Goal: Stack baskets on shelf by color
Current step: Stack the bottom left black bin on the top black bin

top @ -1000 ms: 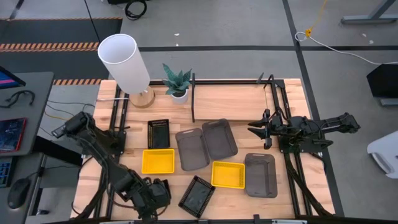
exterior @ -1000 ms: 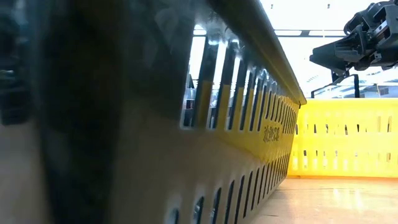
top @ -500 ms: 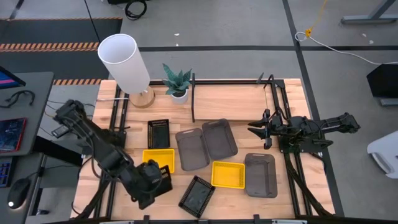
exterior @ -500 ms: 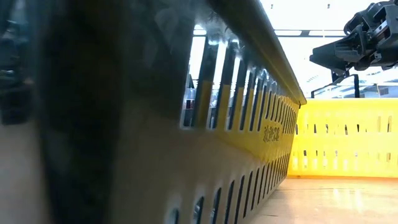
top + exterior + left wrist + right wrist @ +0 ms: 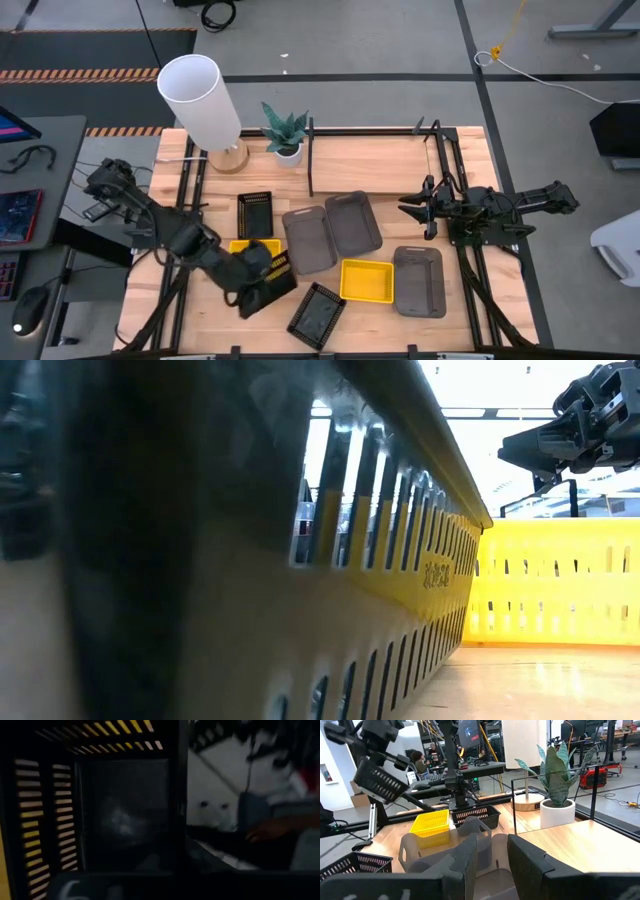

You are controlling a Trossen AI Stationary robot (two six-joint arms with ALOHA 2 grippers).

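While the left pincer (image 5: 262,280) was clamped on a black basket (image 5: 379,781), carrying it tilted above a yellow basket (image 5: 243,247) at the bench's (image 5: 470,330) front left, the right pincer (image 5: 408,207) hovered partly apart and empty beside the shelf (image 5: 375,155). Grey baskets (image 5: 330,230), another yellow (image 5: 367,280) and two black ones (image 5: 254,213) lay scattered on the bench. Nothing sat on the shelf, so all stacking looked undone.
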